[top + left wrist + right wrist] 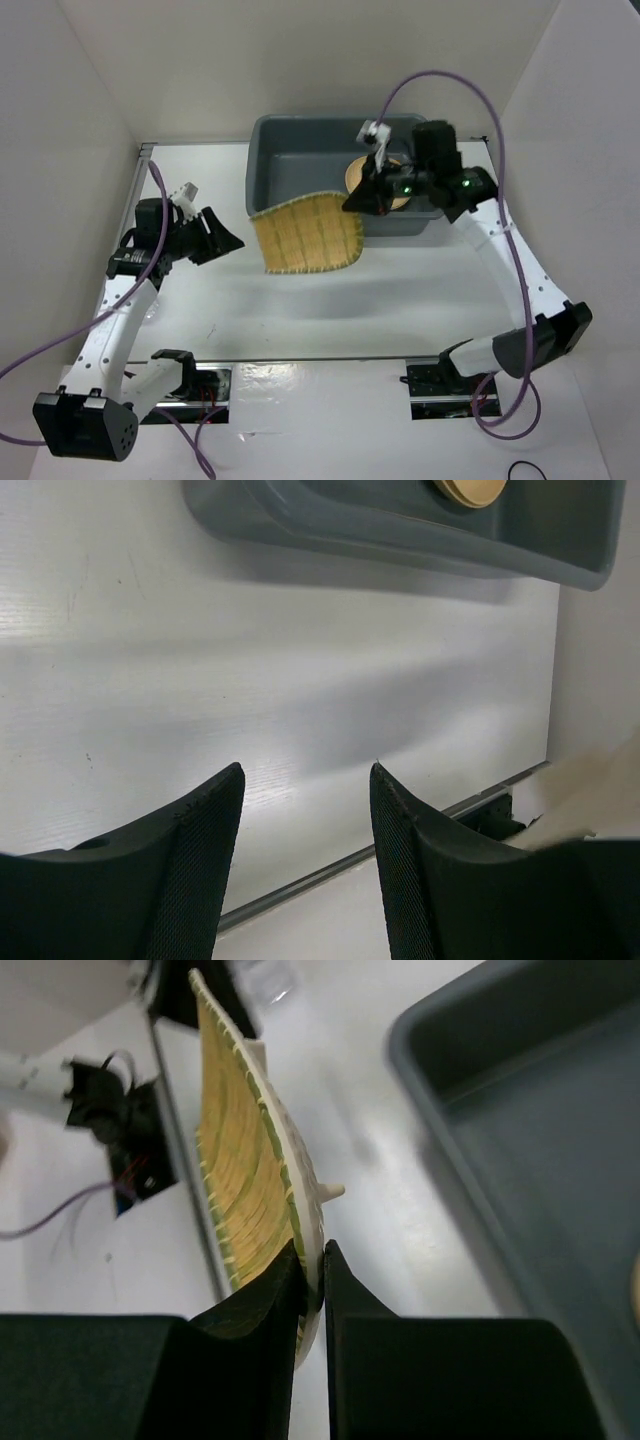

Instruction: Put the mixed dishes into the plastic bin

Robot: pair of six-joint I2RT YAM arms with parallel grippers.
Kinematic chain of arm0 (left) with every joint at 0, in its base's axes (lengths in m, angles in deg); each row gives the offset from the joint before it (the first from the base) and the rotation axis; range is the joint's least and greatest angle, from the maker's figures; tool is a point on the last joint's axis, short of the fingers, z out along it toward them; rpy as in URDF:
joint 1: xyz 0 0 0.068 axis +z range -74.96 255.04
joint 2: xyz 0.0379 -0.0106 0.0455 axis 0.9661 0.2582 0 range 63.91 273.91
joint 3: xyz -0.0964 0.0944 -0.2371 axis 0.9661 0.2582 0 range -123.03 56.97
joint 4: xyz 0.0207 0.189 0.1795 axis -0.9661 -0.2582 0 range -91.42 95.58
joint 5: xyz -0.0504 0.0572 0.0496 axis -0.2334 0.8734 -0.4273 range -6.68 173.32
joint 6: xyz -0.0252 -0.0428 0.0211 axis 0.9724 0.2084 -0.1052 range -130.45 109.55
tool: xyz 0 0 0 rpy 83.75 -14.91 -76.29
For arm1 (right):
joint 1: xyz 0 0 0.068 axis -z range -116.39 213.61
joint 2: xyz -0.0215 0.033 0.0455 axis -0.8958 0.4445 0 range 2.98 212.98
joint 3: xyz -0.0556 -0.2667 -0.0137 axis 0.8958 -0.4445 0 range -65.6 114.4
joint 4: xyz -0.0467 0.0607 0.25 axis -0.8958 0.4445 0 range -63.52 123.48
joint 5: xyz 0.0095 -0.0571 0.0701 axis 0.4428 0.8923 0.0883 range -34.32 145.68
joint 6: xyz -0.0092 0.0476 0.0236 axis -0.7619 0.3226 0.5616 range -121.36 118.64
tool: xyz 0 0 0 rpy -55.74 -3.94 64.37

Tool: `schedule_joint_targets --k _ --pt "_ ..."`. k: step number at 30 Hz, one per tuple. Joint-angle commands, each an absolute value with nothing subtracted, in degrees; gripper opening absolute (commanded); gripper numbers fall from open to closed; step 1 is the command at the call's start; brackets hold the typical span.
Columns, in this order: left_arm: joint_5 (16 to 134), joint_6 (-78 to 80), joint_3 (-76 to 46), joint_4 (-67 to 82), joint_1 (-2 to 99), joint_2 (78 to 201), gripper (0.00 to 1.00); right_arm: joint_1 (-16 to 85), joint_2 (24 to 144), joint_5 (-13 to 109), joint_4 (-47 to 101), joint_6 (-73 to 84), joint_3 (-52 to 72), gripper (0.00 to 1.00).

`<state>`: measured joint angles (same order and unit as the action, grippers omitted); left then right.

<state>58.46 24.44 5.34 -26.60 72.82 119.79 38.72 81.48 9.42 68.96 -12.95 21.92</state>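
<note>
Grey bin rim (254,165) first: clear it with tray (305,233) pinched in right fingers (255,1312), then lower flat; left fingers (200,830) spread.

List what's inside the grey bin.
A tan plate lies in the bin; the right gripper and the bamboo tray it holds hide part of the floor.

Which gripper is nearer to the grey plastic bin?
Right. The right gripper is at the near rim of the bin, pinching the bamboo tray. The left gripper is off to the bin's left, open above the table.
</note>
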Motion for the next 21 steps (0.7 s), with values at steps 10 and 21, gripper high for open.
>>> schedule_joint_targets --k 10,21 --pt "56.86 25.32 6.79 -28.69 74.07 112.78 0.61 63.33 111.25 2.77 66.22 -5.59 53.05 0.00" --pt "57.39 25.84 7.32 -30.80 74.60 110.58 0.61 67.82 128.03 13.75 65.68 -9.88 61.21 0.00"
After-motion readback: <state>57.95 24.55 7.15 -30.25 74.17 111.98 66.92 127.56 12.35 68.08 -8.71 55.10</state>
